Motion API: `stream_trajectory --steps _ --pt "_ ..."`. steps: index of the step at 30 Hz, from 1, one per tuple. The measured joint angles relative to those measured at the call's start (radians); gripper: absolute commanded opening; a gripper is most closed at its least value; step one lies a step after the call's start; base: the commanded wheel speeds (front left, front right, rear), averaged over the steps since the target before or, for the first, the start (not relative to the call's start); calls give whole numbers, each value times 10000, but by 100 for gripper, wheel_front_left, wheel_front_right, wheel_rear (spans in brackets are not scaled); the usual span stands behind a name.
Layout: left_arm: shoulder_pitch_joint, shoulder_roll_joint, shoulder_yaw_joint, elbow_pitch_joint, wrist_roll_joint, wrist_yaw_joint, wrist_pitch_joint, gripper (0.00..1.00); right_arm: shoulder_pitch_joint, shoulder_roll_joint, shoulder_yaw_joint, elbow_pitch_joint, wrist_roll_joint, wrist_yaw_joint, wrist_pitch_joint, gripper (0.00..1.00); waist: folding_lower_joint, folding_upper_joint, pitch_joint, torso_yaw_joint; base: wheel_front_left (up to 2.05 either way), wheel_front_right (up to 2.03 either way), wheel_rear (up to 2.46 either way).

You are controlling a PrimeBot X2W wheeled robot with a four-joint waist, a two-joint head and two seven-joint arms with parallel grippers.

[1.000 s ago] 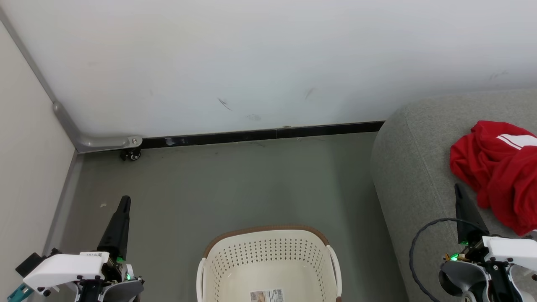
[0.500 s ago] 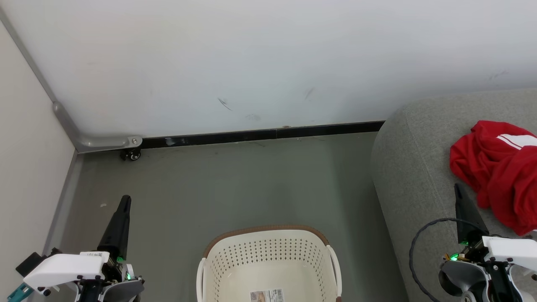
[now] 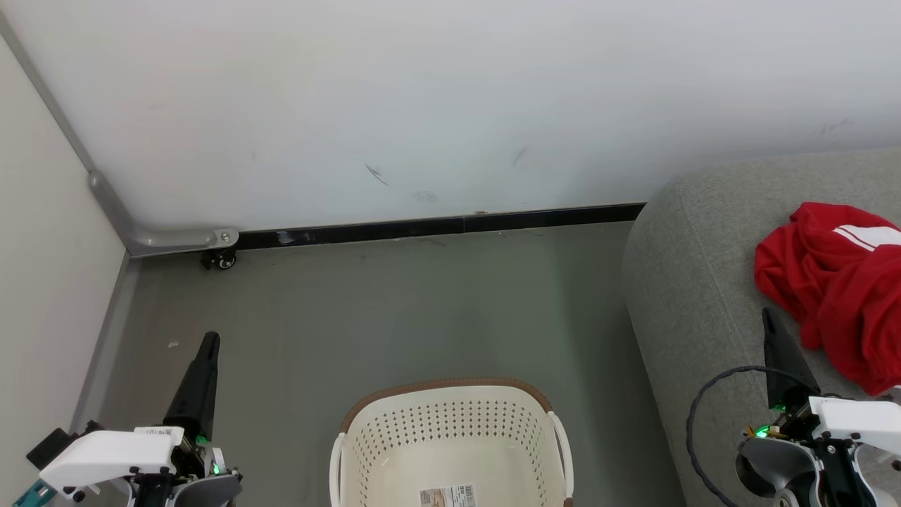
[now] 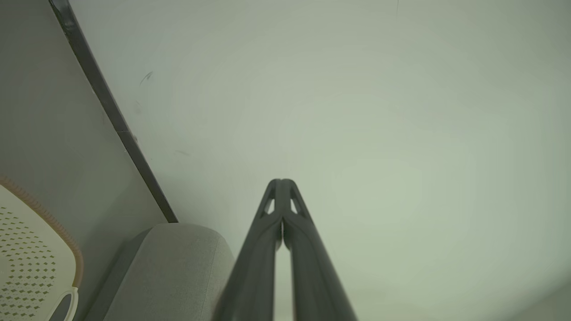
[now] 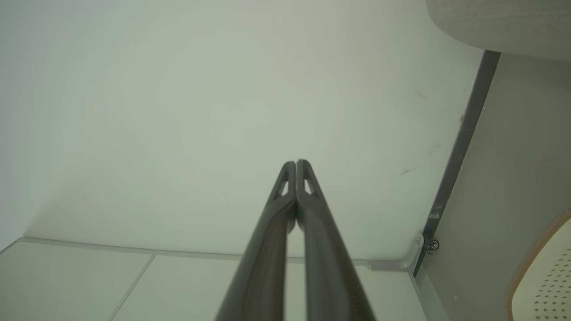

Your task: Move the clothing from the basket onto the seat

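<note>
1. Evidently the job is looking all but finished: the clothing [image 3: 838,282], a red heap with a white stripe showing, is lying on the seat [image 3: 690,282], set in from its rounded corner and from the edge facing the basket [image 3: 443,384].
2. That basket is sitting on the floor just beside the seat. The part of its inside that is showing is holding no garment, and its near end is running out of the head view.
3. To the basket's left, the left gripper [image 3: 210,341] is hanging over bare floor, its fingers pressed together and gripping nothing.
4. Over the seat's edge, the right gripper [image 3: 769,317] is hovering near the clothing and appearing clear of it, its tips likewise closed on nothing.
5. By my reckoning, the next move is calling for a look into the basket's hidden near end. If a garment is lying there, an arm would need to spread its fingers and reach down inside.
6. On the basket's floor a sticker [image 3: 447,496] is carrying barcode-like print too small to read, and a tag [image 3: 158,429] on the left arm's white housing is equally illegible.
</note>
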Motion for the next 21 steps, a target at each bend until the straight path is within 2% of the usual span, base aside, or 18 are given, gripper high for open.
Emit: stream_trajectory --steps 21 --pt "109 0 -12 -27 0 42 -2 0 0 -2 8 -4 0 0 -2 0 0 0 1 0 0 0 0"
